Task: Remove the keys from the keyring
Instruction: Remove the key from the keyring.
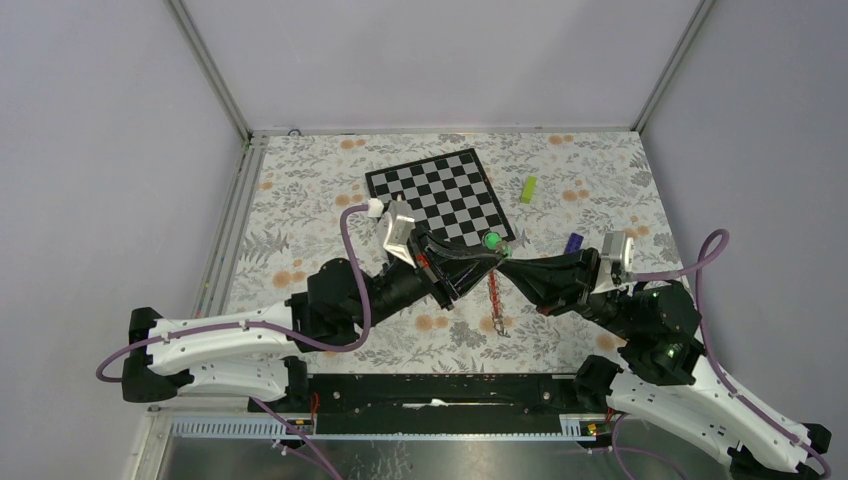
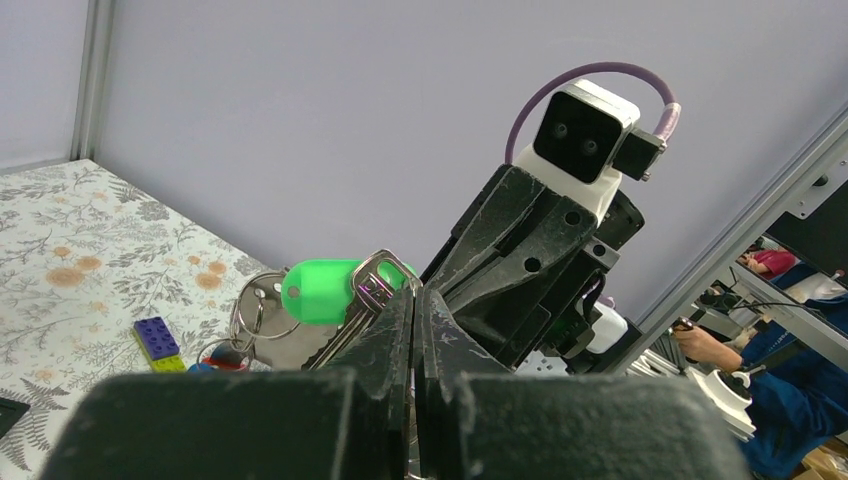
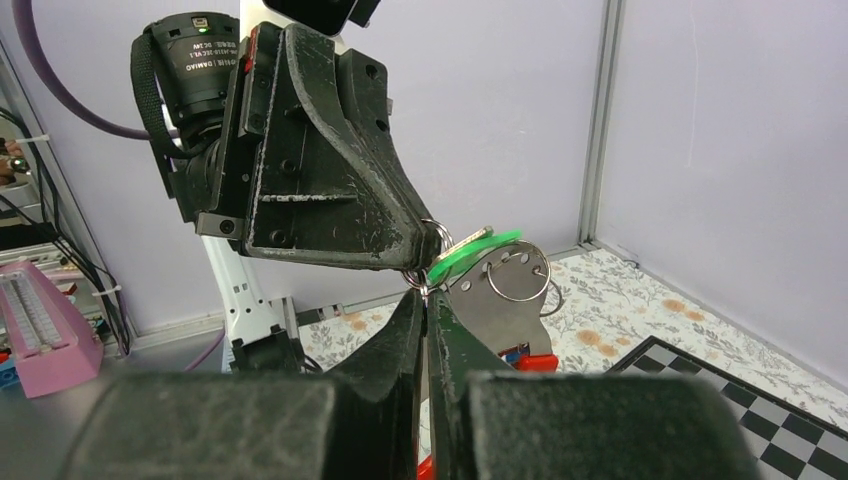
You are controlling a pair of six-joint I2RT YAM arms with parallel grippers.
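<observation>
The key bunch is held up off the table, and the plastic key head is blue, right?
No. The plastic key head is bright green, not blue; the left wrist view shows it. The silvery key bunch is indeed held up off the floral table.

Keys [image 2: 300, 348]: bright silvery metal, smooth; one capped in glossy green plastic.
Keyring [image 2: 240, 312]: thin polished metal wire.
Left gripper [image 2: 415, 300], right gripper [image 3: 425, 305]: matt black plastic, heavily scuffed, pitted with grey wear.
Table covering [image 1: 300, 200]: matt floral print, possibly cloth.
Chessboard [image 1: 440, 190]: flat, matt black-and-grey.
</observation>
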